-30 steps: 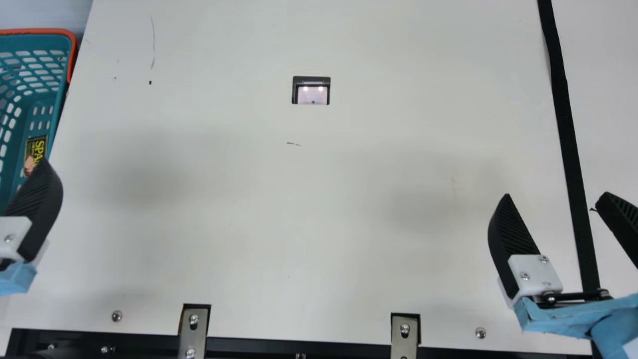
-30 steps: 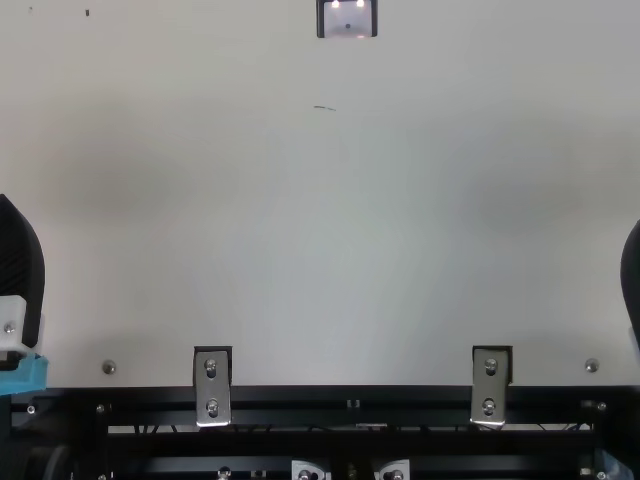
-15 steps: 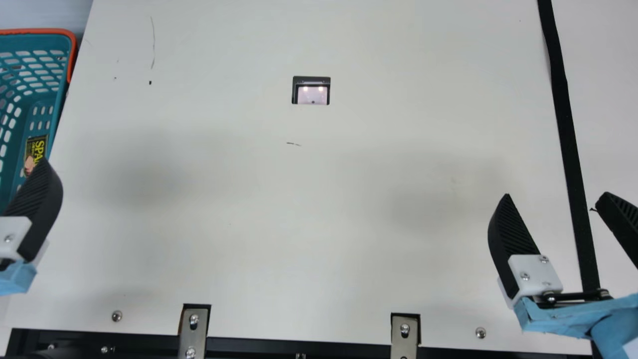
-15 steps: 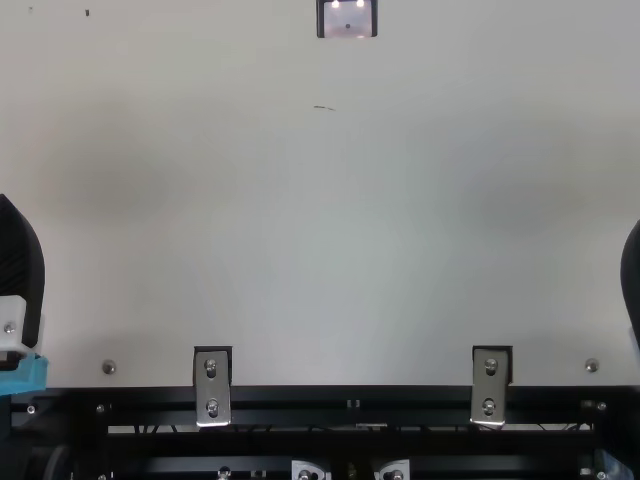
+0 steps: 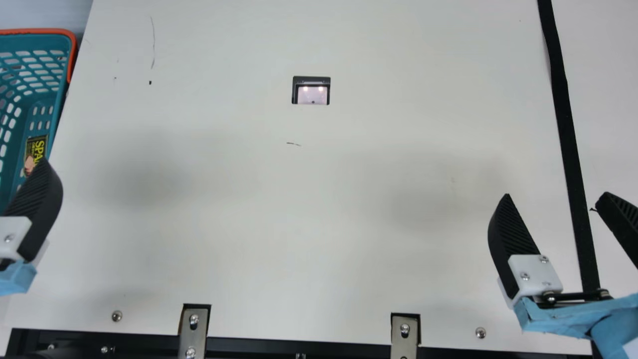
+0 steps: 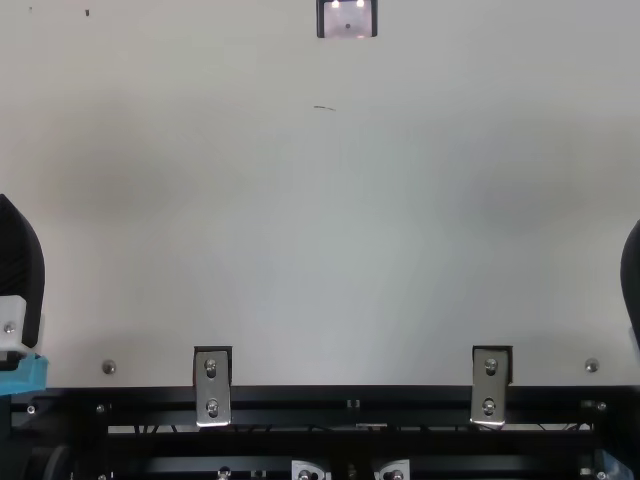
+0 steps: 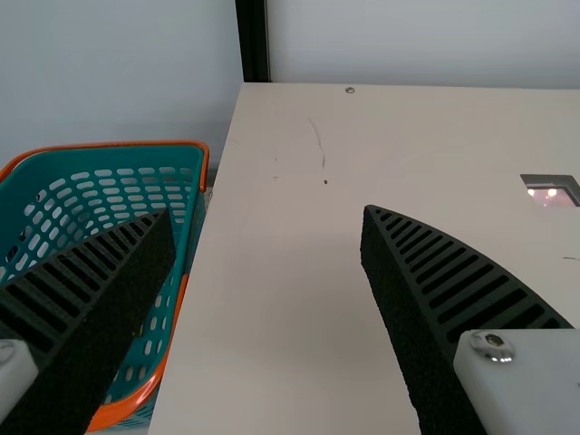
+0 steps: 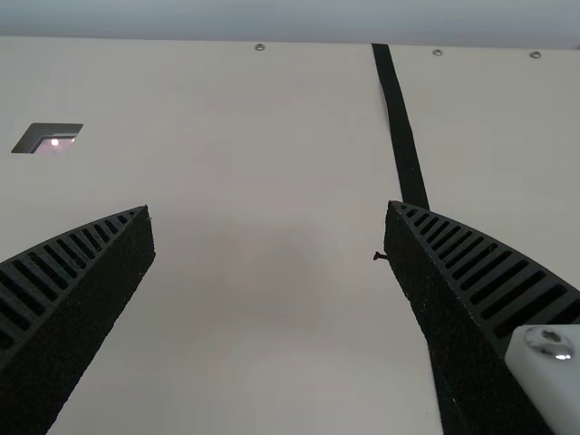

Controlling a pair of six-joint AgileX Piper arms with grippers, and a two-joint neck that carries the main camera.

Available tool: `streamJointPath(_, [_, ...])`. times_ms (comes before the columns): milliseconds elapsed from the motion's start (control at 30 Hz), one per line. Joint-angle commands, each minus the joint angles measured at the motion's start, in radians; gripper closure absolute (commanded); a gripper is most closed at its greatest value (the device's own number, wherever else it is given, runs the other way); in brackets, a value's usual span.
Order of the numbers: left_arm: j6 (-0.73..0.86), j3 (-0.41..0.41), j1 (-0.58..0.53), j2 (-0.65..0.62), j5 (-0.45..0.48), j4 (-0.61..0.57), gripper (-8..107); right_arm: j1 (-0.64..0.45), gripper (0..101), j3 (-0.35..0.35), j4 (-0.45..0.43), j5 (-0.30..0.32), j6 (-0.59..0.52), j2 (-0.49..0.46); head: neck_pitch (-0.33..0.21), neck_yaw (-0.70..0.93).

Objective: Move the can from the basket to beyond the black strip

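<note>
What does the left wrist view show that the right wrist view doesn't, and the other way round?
Left wrist view: the teal basket beside the table, and a black post beyond it.
Right wrist view: the black strip running along the table.
Both: the cream table and its dark-framed cutout, each behind an open gripper, left gripper and right gripper respectively.

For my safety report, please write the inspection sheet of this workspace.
Surface: cream tabletop; thin dark marks, black-framed cut-out.
Job's things: yellow-and-black printed can inside teal plastic basket with orange rim; long flat black strip on tabletop.
Clutter: nothing seen.
Pincers: left pincer open, right pincer open, dark shred by one tip.
Cables: thin dark lines among black rails, perhaps cables.
Surroundings: pale wall, black post.
</note>
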Motion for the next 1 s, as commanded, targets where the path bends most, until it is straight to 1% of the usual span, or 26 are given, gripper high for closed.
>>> streamJointPath(0, [0.000,0.000,0.000,0.000,0.000,0.000,9,0.000,0,0.000,0.000,0.000,0.000,0.000,0.000,-0.002])
streamJointPath(967, [0.000,0.000,0.000,0.000,0.000,0.000,9,0.000,0,0.000,0.000,0.000,0.000,0.000,0.000,-0.002])
